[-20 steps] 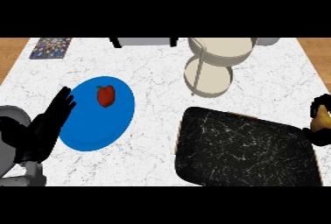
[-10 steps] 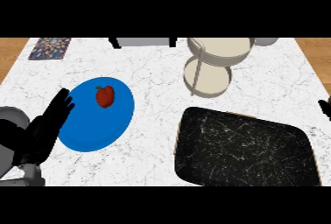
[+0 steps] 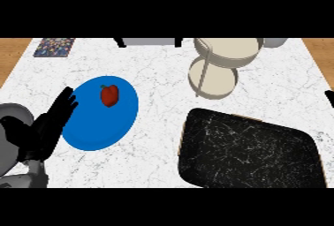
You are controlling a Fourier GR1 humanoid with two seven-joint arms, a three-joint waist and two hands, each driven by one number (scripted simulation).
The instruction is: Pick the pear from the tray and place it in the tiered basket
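The black marbled tray lies at the lower right of the counter with nothing showing on it. The beige tiered basket stands behind it, its upper bowl over a lower one. No pear shows in this view. My left hand rests open at the left edge, fingers up, beside a blue plate. Of my right hand only a dark sliver shows at the right edge, level with the tray's far side.
A red fruit-like item sits on the blue plate. A patterned mat lies at the far left corner. Grey objects stand along the back edge. Wooden floor shows past both side edges.
My right hand, which held a yellowish pear above the tray's right side, has moved right until almost out of view; the pear has left the view. The left hand has stayed put.
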